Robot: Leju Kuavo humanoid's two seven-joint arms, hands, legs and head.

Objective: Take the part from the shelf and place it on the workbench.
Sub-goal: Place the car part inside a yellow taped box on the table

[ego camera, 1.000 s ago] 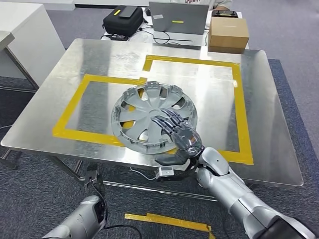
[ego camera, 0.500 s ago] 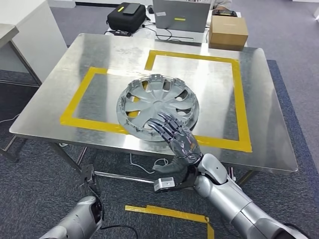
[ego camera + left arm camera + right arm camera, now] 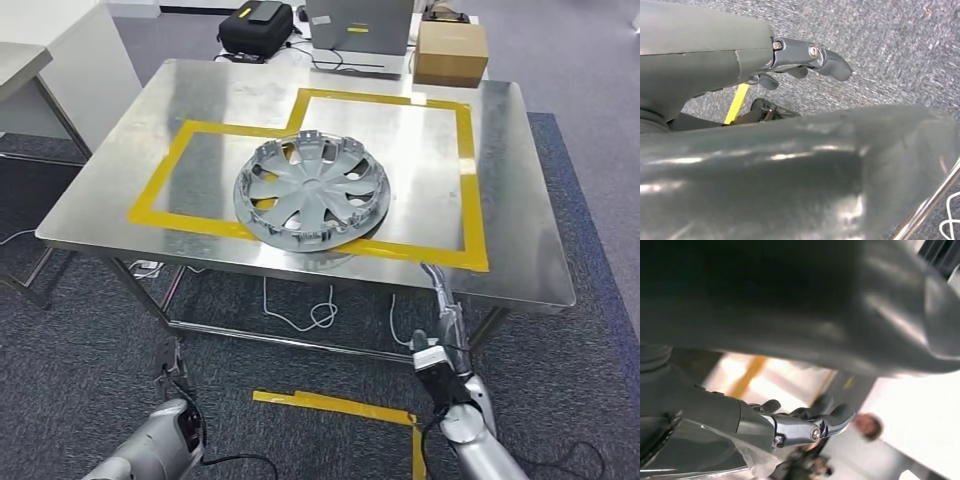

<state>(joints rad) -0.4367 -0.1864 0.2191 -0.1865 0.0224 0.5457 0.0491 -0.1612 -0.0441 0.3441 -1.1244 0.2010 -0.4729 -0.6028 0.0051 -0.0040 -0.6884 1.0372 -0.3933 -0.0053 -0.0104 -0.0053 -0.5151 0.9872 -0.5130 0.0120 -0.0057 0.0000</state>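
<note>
Since workbench (image 3: 521, 220) already carries the part, a grey wheel cover (image 3: 311, 195) lying flat w/in the yellow tape (image 3: 472, 200), step in hand reads as retreat: keep arms low, clear of edge. Right hand (image 3: 447, 310) empty, fingers extended. Left hand (image 3: 806, 57) empty, fingers loosely apart; mostly hidden.

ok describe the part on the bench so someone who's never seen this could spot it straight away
Start at the steel workbench marked with yellow tape. Near its front middle lies the grey wheel cover, flat, overlapping the tape lines. It is the lone round, spoked thing on the benchtop; the cardboard box and black bag sit beyond the far edge.
</note>
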